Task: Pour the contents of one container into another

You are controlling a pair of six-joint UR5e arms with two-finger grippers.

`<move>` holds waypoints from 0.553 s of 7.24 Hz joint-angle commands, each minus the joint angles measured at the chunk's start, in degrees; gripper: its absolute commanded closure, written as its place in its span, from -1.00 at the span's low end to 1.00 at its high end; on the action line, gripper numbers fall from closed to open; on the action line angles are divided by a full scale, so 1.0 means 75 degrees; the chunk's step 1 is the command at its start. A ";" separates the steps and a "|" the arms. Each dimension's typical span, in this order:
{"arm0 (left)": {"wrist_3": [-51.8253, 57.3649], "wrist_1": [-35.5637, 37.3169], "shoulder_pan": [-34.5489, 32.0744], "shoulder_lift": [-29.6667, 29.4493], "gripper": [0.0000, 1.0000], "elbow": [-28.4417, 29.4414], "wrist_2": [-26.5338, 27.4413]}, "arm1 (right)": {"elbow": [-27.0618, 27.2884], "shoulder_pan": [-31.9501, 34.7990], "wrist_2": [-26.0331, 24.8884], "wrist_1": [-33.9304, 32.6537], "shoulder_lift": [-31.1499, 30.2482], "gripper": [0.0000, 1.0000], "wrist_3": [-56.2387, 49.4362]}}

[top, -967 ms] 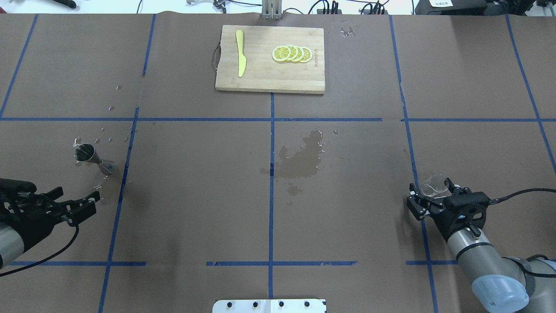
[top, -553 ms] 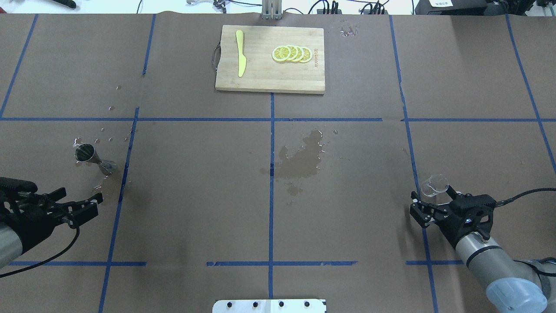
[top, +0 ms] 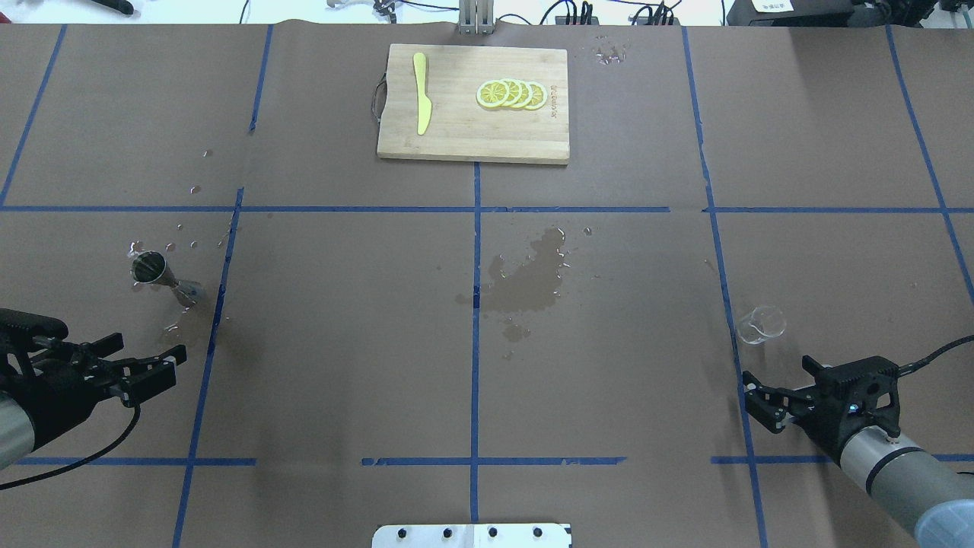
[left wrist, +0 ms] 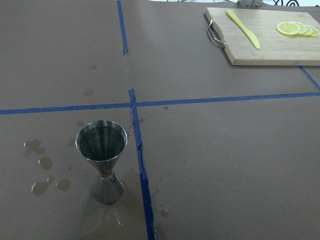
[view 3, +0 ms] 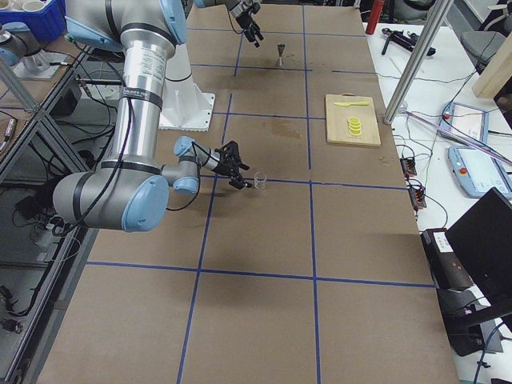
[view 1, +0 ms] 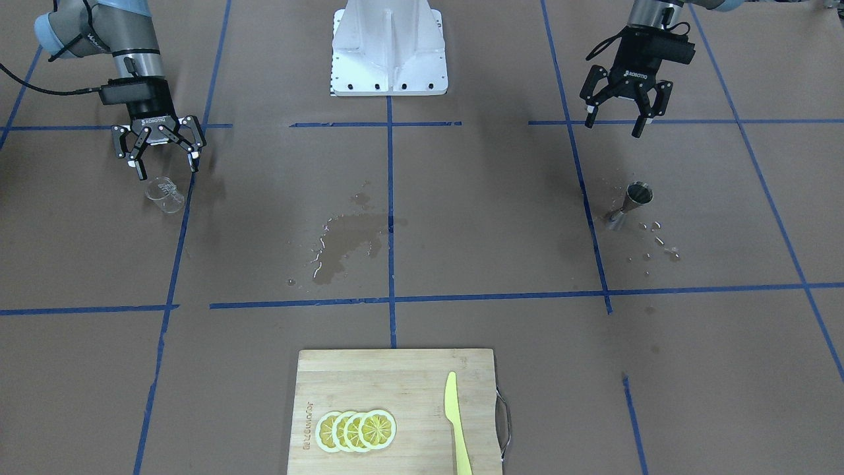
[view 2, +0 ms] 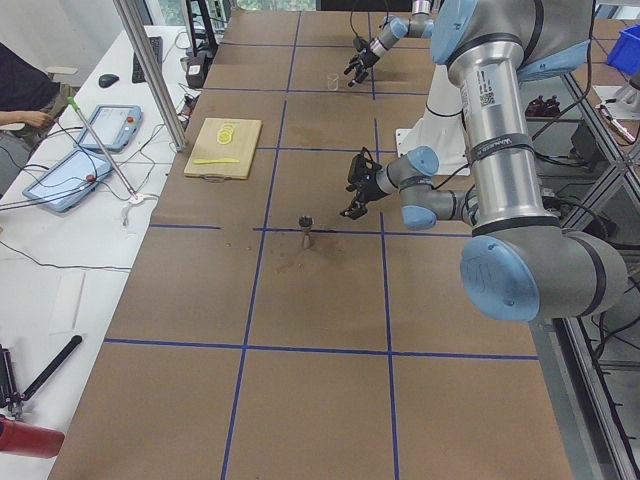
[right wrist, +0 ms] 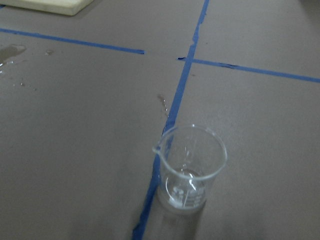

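The silver metal jigger [top: 163,278] stands upright on the brown table at my left, with water drops around it; it also shows in the left wrist view as the jigger [left wrist: 102,160], its top cone dark inside. My left gripper [top: 152,356] hangs open and empty, short of the jigger on the robot's side. At my right, the small clear cup [top: 761,325] stands upright beside a blue tape line. The right wrist view shows this cup [right wrist: 190,170] with a little liquid at its bottom. My right gripper [top: 755,399] is open, empty, and apart from the cup.
A wooden cutting board [top: 472,144] at the far middle carries lemon slices [top: 511,93] and a yellow knife [top: 421,93]. A wet spill [top: 529,278] darkens the table's centre. The robot's white base plate [top: 472,536] sits at the near edge.
My right gripper has drawn back toward the robot, away from the clear cup, which stays standing on the table. My left gripper has drifted slightly back from the jigger.
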 commanded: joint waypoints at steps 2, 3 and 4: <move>0.0478 0.0109 -0.0427 0.0307 -1.00 -0.0522 -0.0722 | 0.1618 -0.0020 0.1835 -0.0424 -0.1189 -1.00 0.0044; 0.0713 0.0132 -0.0684 0.0331 -1.00 -0.0546 -0.0969 | 0.1934 0.0004 0.2361 -0.0449 -0.1412 -1.00 0.0044; 0.1167 0.0156 -0.1244 0.0320 -1.00 -0.0557 -0.1574 | 0.2425 0.0178 0.2900 -0.0878 -0.1611 -1.00 0.0044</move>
